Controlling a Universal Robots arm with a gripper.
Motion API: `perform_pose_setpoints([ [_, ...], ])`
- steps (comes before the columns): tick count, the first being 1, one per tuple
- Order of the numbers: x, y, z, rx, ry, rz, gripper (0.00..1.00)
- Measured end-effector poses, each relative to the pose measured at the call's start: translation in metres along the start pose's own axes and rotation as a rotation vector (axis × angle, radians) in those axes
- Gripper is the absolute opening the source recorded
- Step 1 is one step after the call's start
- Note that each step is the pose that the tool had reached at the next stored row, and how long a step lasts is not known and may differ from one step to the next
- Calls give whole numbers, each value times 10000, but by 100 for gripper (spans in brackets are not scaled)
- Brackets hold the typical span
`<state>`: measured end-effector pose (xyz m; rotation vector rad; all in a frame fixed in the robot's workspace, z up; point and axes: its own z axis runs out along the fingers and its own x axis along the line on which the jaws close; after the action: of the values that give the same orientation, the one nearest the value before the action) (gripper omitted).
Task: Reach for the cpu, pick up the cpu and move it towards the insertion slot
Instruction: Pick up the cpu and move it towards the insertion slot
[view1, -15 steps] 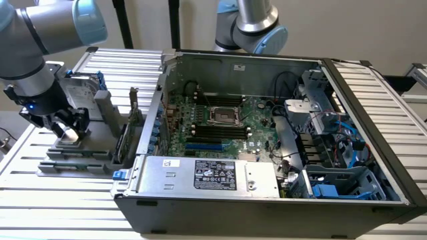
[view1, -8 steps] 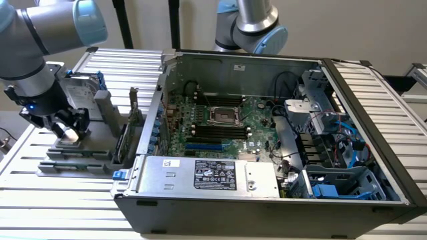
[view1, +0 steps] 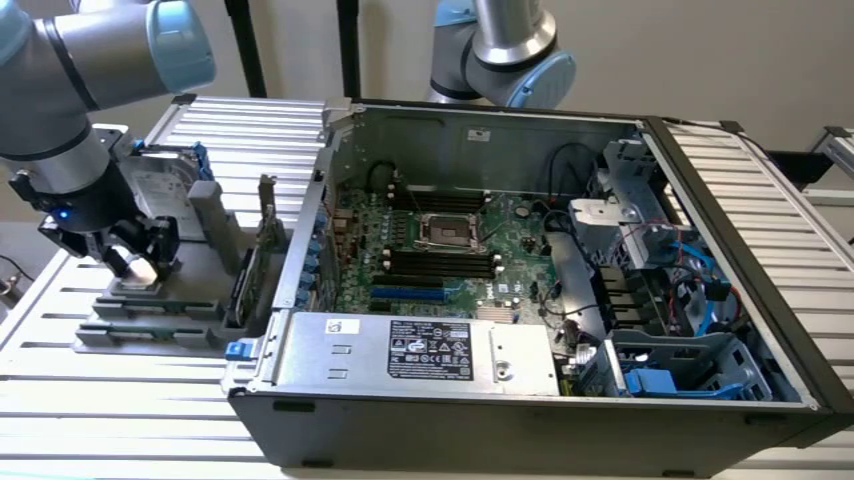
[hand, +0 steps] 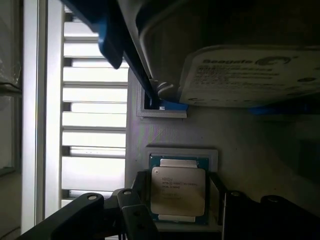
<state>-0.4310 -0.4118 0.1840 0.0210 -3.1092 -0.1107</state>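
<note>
The cpu (hand: 178, 192), a small square chip with a silver top, lies flat in a recess of the grey holder (hand: 250, 145). My gripper (hand: 180, 202) is low over it, open, one dark finger (hand: 139, 202) on each side of the chip and close to its edges. In the exterior view the gripper (view1: 136, 264) stands over the grey holder (view1: 147, 322) at that view's left, outside the computer case, and the chip shows between its fingers. The insertion slot (view1: 447, 231), a square socket with a metal frame, sits in the motherboard inside the open case.
A silver hard drive (hand: 245, 75) with blue rails stands in the holder just behind the chip. The open computer case (view1: 534, 390) has tall walls, with black memory slots (view1: 434, 265) below the socket. A second arm (view1: 501, 50) stands behind the case.
</note>
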Motion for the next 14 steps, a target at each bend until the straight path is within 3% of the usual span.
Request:
perform_pose_setpoints([
  [14, -5, 4, -50, 34, 9, -32, 55],
])
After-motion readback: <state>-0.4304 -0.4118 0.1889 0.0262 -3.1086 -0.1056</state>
